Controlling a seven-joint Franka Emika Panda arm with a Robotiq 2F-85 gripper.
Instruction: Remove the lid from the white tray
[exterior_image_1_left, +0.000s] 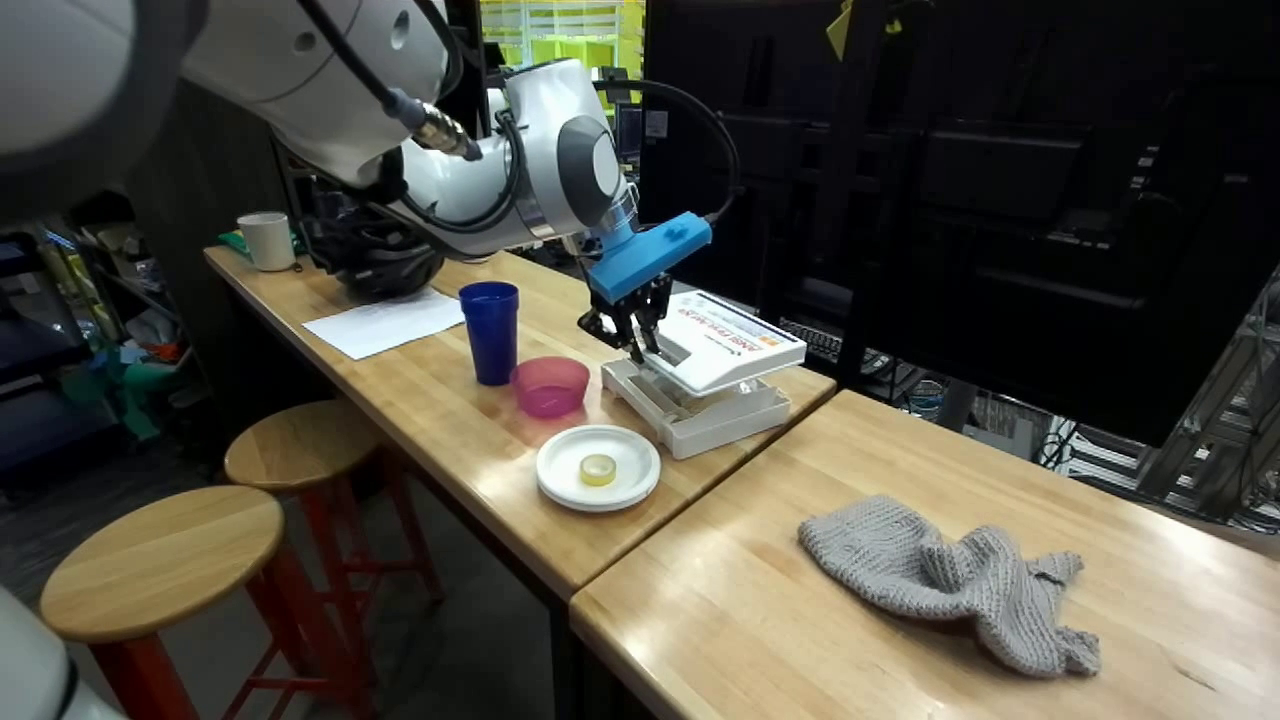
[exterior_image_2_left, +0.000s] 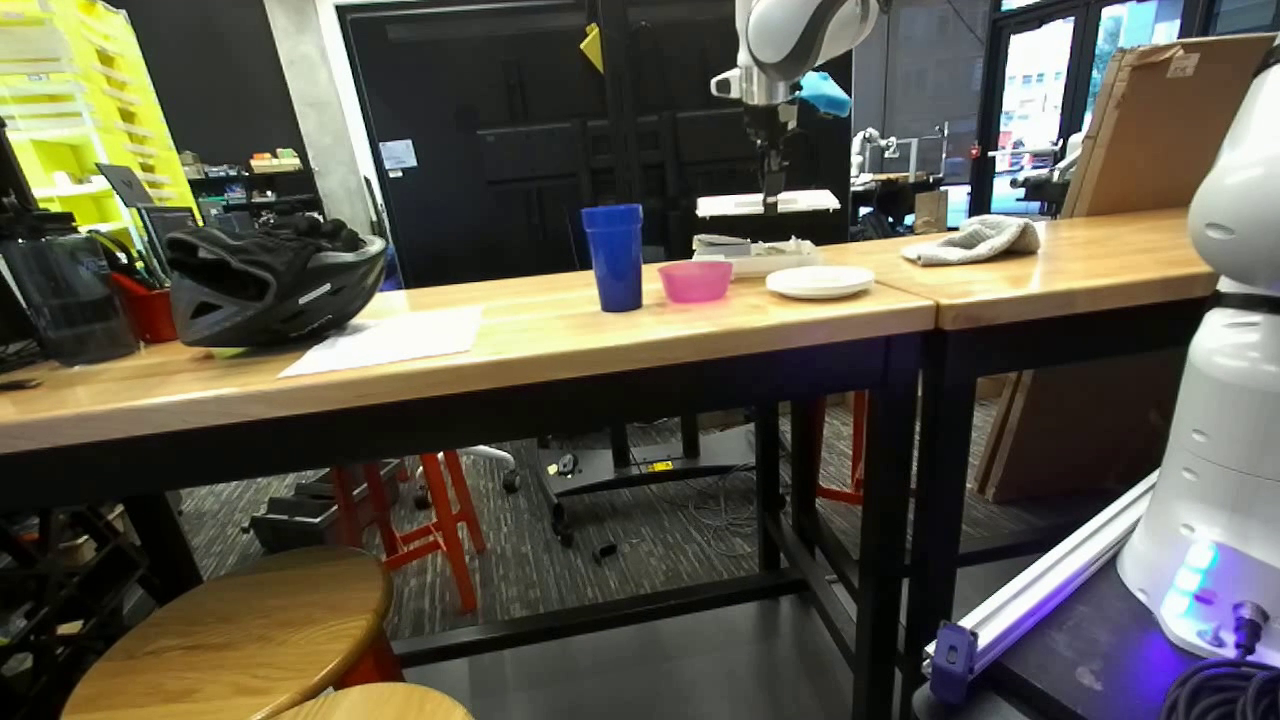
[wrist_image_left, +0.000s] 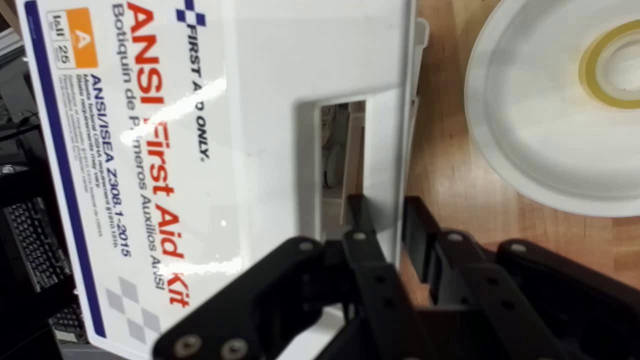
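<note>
The lid (exterior_image_1_left: 725, 335) is a flat white panel printed with red text, a blue stripe and an orange block. It has a handle slot along one long edge. My gripper (exterior_image_1_left: 645, 350) is shut on the strip beside that slot. In the wrist view, the gripper (wrist_image_left: 384, 207) has one finger through the slot of the lid (wrist_image_left: 265, 140) and the other outside its edge. The white tray (exterior_image_1_left: 730, 425) sits on the table below, its inside partly showing. In an exterior view, the lid (exterior_image_2_left: 725, 206) hangs roughly level, with a gap above the tray (exterior_image_2_left: 765, 266).
A round white plate (exterior_image_1_left: 560, 485) with a yellowish ring (exterior_image_1_left: 598, 468) lies close to the tray. A pink bowl (exterior_image_1_left: 550, 388) and a tall blue cup (exterior_image_1_left: 492, 335) stand beside it. A grey cloth (exterior_image_1_left: 880, 555) lies on the adjoining table. A helmet (exterior_image_2_left: 275, 285) is farther off.
</note>
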